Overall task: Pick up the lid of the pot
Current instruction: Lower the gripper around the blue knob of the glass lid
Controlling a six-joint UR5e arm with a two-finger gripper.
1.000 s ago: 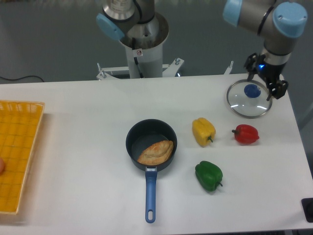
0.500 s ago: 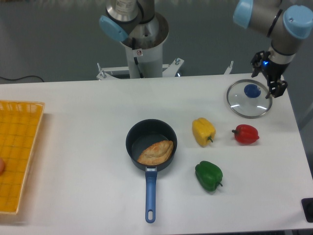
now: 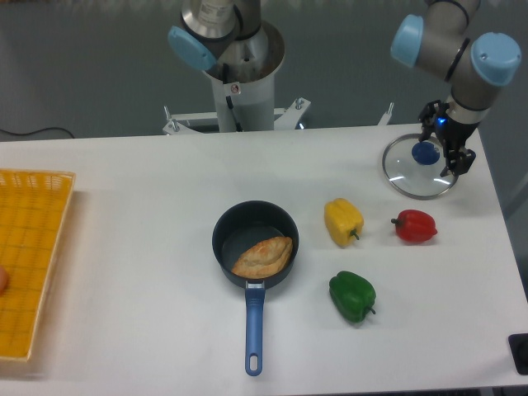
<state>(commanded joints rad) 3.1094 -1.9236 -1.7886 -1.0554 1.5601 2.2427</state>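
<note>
Well, the end effector (image 3: pixel 437 151) has its fingers apart, up in the upper right of the frame, with nothing clamped between them. It reaches down from the arm (image 3: pixel 477 56) over the right part of the pot lid (image 3: pixel 411 174), which lies on the bench (image 3: pixel 148 247). The fingertips look close to the blue knob (image 3: pixel 425 153); whether they are low enough to take it, or touch the glass, I cannot tell.

My guess is that the step in hand is lining up on that knob. The fingers seem set a little to its right, so closing from there might catch only its edge, or push the lid left and down the frame. Going lower while off to one side could bring a tip down on the glass and tilt or skid it. A rounded knob might also slip out of a shallow pinch.

Just below the lid sits the red pepper (image 3: pixel 417 226), which a sliding rim could nudge. The yellow pepper (image 3: pixel 343 221), near the centre, and the green pepper (image 3: pixel 352 296), lower down, seem safer. Left of them, the black pan (image 3: pixel 238 235) and, at the left edge, the yellow crate (image 3: pixel 33 247) look out of harm's way.
</note>
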